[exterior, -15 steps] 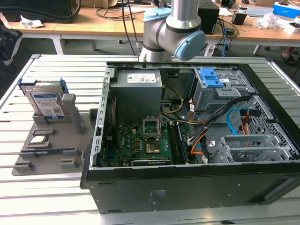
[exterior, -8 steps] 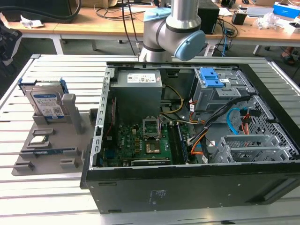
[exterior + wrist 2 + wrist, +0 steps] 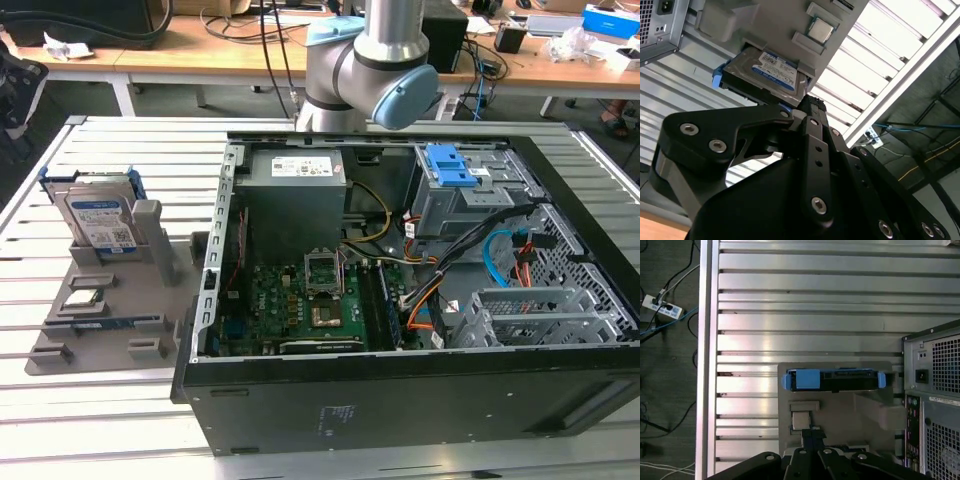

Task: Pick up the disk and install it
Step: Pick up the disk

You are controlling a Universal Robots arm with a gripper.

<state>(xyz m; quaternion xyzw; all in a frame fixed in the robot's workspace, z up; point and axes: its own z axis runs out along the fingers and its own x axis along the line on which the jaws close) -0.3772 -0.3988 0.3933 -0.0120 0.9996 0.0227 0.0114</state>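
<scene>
The disk [image 3: 100,215] stood on edge in its slot at the upper left of the exterior view, label facing out and blue bracket around it. It had not been picked. It sat at the back of the grey fixture tray [image 3: 140,300], with the processor chip [image 3: 82,297] lying flat just in front of it. The open PC case [image 3: 400,385] was beside the tray on the exterior view's right, its drive cage [image 3: 455,165] well apart from the disk.

In the first wrist view your gripper [image 3: 813,434] hung above the tray, off the disk [image 3: 832,381] and nearer the chip [image 3: 800,420]. The jaws looked closed together with nothing held.

I judged the step as the approach. You needed the jaws open before descending, squared to the disk's flat faces, centred along its length, and clear of the chip.
</scene>
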